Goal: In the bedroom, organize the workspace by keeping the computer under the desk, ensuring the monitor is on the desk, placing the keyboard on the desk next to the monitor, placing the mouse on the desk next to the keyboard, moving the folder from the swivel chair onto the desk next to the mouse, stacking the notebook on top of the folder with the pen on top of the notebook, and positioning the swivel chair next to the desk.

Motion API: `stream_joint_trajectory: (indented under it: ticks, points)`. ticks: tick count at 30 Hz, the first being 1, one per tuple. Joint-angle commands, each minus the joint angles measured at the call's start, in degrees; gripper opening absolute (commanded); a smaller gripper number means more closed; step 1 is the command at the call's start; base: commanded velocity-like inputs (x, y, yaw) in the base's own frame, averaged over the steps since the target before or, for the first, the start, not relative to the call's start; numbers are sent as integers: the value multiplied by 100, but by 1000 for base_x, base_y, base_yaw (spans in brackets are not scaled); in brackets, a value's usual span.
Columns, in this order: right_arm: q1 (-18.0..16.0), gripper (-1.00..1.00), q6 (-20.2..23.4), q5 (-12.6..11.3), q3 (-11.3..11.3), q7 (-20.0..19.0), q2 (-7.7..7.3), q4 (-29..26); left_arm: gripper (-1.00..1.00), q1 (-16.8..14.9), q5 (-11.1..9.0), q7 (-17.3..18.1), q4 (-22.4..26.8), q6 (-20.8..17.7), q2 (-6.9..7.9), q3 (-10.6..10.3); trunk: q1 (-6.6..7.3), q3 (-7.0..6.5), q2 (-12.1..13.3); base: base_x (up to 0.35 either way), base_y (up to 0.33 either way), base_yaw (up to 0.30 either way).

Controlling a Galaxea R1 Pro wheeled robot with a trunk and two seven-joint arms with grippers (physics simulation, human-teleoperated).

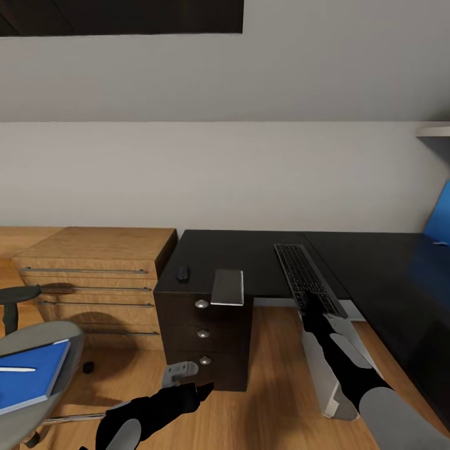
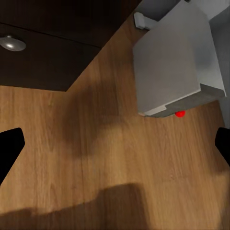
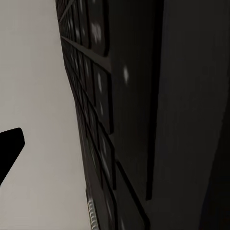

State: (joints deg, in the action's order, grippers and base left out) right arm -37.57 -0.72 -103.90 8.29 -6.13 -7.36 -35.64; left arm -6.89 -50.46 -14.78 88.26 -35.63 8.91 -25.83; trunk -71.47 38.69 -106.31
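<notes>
Keyboard (image 1: 304,273) lying lengthwise on the matt black desk (image 1: 250,256), near its front edge, silver frame and dark keys running away from the camera. Right gripper (image 1: 310,308) down at the keyboard's near end, black fingers against the frame; seen from the right wrist, keys (image 3: 103,110) pressed very close, one dark fingertip (image 3: 9,148) off to the side, so no telling whether clamped or merely touching. Left gripper (image 1: 203,390) low over the light wood floor (image 2: 96,158), jaws spread wide, holding nothing; both fingertips at opposite edges of the left wrist view.

Mouse (image 1: 182,273) on the black top above the drawer unit (image 1: 203,334) with silver knobs, just beside the notebook (image 1: 227,287), which overhangs the front edge. Folder (image 1: 28,375), bright blue, flat on the seat of the swivel chair (image 1: 37,350), with a thin white pen (image 1: 17,369) on top. Computer (image 1: 331,369), light grey, on the floor under the desk beneath the right arm; grey case with a small red dot (image 2: 180,114) in the left wrist view. Light-wood chest of drawers (image 1: 94,275) behind the chair.
</notes>
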Motion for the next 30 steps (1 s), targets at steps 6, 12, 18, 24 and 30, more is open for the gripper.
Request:
stream_joint_trajectory:
  ticks: [6, 12, 18, 24, 30]
  points:
    - [-5, 100, -8, -60, 32, -22, -10, 4, 100, -5, -61, -59, 0, -13, 0, -10, 0, 6, -3, 11, 0, 0]
    - [-5, 100, -11, -54, 32, -13, -6, 4, 100, -5, -61, -60, -8, -14, -3, -11, 0, 6, -3, 1, 0, 0]
    - [-5, -100, -14, -51, 37, 6, -5, 4, 100, -5, -61, -60, -10, -19, -3, -18, 0, 6, -3, 0, 0, 0]
    - [-5, -100, -16, -51, 41, 2, -2, 4, 100, -5, -71, -63, -11, -30, -10, -15, 0, 6, -3, 0, 0, 0]
    - [-5, -100, -16, -51, 41, -14, -2, 4, 100, -5, -78, -61, -19, -31, -12, -10, 0, 6, -3, 0, 0, 0]
